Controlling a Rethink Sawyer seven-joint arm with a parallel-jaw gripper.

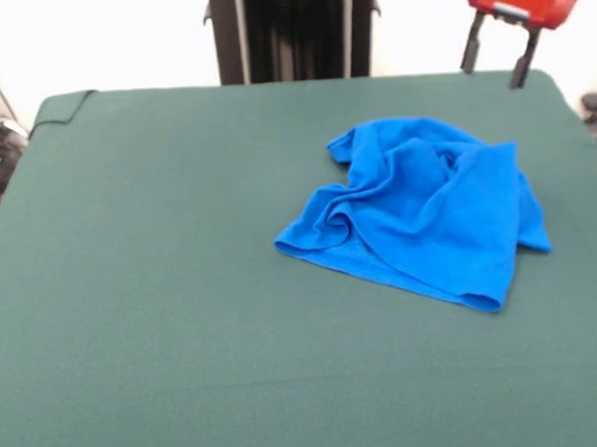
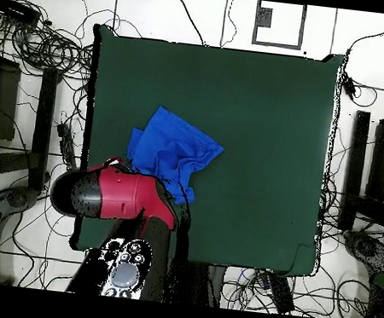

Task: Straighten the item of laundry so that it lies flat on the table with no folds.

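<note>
Crumpled blue shirt (image 1: 425, 209) near table (image 1: 162, 291) edge, tool (image 1: 497, 58) spread above far edge, apart

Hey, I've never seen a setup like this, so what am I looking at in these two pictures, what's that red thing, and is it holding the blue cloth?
This is a robot arm at a table covered in dark green cloth. One picture is taken from across the table, facing the robot; the other looks straight down from above. The red part is the arm's end, and the two dark prongs below it are its gripper, a claw for grasping things. The prongs stand apart, so it is open and holds nothing. It hangs above the table's far edge. The blue cloth is a T-shirt, lying crumpled and folded on the table. In the view from above, the red arm covers part of it.
</note>
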